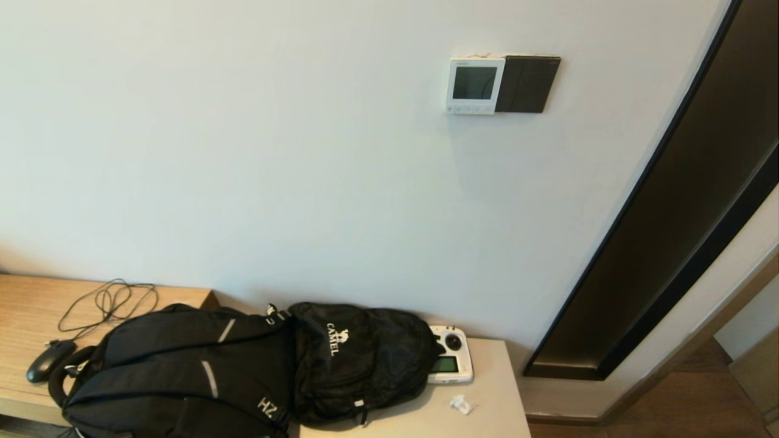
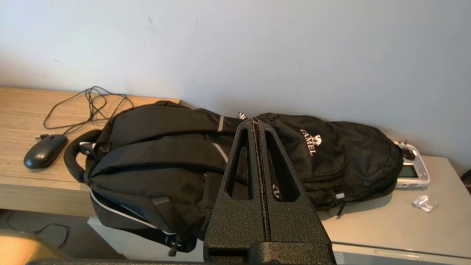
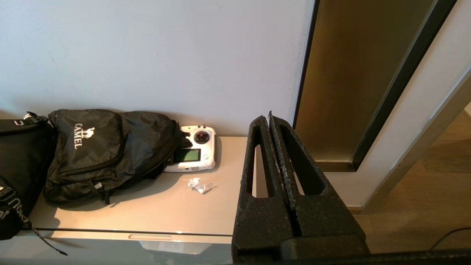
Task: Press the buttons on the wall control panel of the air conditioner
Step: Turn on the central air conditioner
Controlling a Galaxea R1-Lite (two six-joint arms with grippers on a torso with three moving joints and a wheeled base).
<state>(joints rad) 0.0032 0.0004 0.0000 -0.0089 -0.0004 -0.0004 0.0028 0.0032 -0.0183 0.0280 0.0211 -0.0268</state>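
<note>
- Head view: air conditioner's wall control panel is mounted high on the wall, right of centre, screen dark. The buttons run in a row along its bottom edge, too small to tell apart. A black plate touches the panel's right side.
- Head view, lower: two black backpacks on the furniture, the larger backpack on the left touching the CAMEL backpack. White handheld controller sits just right of the CAMEL one, partly tucked under it. Small white scrap lies near the controller. Black mouse and its coiled cable are on the wooden desk at far left. Neither arm shows here.
- Left wrist view: left gripper fingers pressed together, nothing between them, hanging above the backpacks, well below the panel.
- Right wrist view: right gripper fingers also pressed together and empty, above the grey cabinet top, near the dark door frame. Panel not in either wrist view.
</note>
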